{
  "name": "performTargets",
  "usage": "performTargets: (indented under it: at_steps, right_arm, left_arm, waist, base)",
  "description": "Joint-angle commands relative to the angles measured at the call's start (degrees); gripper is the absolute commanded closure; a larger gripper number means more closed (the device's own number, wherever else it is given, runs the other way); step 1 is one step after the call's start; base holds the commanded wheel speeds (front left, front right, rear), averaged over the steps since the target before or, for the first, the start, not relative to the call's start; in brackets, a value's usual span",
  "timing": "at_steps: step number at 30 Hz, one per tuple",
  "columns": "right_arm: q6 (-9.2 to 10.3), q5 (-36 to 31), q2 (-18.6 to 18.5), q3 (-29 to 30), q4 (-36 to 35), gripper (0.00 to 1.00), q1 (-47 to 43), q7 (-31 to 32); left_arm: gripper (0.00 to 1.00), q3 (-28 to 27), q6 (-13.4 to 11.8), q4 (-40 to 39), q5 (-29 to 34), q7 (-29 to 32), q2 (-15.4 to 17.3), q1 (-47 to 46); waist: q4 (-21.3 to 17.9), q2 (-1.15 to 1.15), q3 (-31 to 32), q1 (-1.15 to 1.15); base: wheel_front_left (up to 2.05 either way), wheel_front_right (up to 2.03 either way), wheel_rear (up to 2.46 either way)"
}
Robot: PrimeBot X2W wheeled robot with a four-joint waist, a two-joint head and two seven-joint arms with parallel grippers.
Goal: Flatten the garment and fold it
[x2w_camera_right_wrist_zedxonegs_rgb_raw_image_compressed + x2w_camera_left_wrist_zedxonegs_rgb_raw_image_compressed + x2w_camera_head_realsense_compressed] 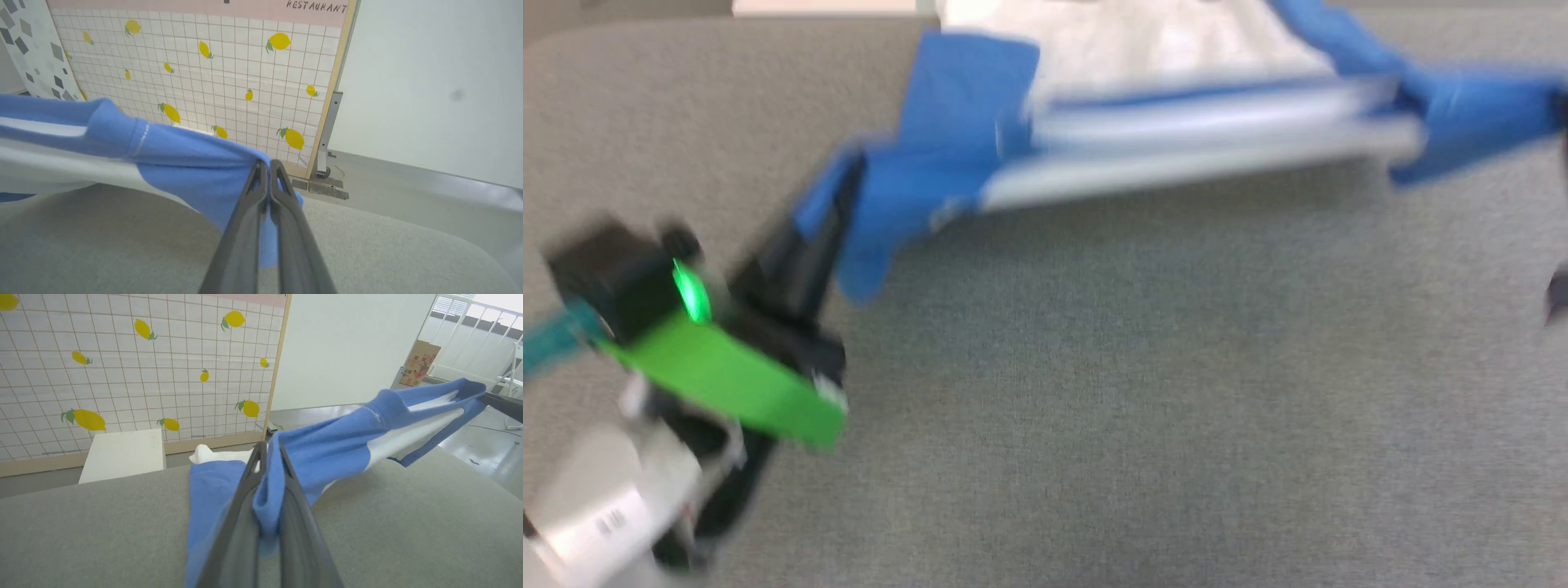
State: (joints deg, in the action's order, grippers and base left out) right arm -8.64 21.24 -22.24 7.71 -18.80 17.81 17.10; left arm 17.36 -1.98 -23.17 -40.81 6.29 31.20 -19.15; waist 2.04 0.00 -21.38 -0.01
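The left gripper (269, 451) pinches blue cloth of the shirt (1168, 49). The right gripper (267, 165) pinches its other end, both above the table (1143, 392).

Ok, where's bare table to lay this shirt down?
Free: the near side of the wide grey fabric-covered table top, under the hanging white-and-blue long-sleeved T-shirt, between left pincer and right pincer. Crowded: the far edge, where the shirt's white body lies.
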Motion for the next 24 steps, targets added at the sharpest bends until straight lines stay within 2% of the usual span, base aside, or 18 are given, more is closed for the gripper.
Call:
performTargets:
  at_steps: [1, 11, 16, 18, 19, 24]
  right_arm:
    - [1.15, -0.08, 0.36, 3.55, -0.26, 1.0, -3.37, 0.51]
    - [1.15, 2.37, 6.26, 7.37, -4.39, 1.0, -23.17, 5.93]
    - [1.15, 3.91, 7.82, 6.31, -3.62, 1.0, -29.75, 8.37]
    - [1.15, 4.16, 8.24, 6.14, -3.29, 1.0, -32.08, 10.01]
    - [1.15, 4.59, 9.12, 6.31, -3.39, 1.0, -35.59, 12.95]
    - [1.15, 5.51, 12.01, 7.69, -4.64, 1.0, -40.38, 16.09]
  left_arm:
    - [1.0, -1.67, -1.99, 0.63, -0.59, -0.47, 1.76, 3.93]
    - [1.0, 1.07, -3.03, -0.38, -4.33, 2.85, 4.98, 22.32]
    - [1.0, 4.68, -2.88, 1.35, -6.27, 5.69, 4.92, 27.91]
    - [1.0, 5.82, -3.26, 1.61, -7.02, 6.67, 4.62, 29.74]
    - [1.0, 6.57, -4.04, 1.66, -7.88, 7.45, 4.51, 32.07]
    - [1.0, 6.91, -5.05, 1.85, -7.94, 7.06, 4.47, 34.63]
  waist:
    - [-0.33, 0.0, 4.26, 0.01]
    - [-0.22, 0.0, 8.16, 0.01]
    - [-0.43, 0.0, 9.94, 0.01]
    - [-0.55, 0.0, 10.64, 0.01]
    - [-0.6, 0.0, 11.57, 0.01]
    - [-0.49, 0.0, 12.54, 0.01]
  base:
    - [0.0, 0.0, 0.0]
    - [0.0, 0.0, 0.0]
    - [0.0, 0.0, 0.0]
    - [0.0, 0.0, 0.0]
    - [0.0, 0.0, 0.0]
    - [0.0, 0.0, 0.0]
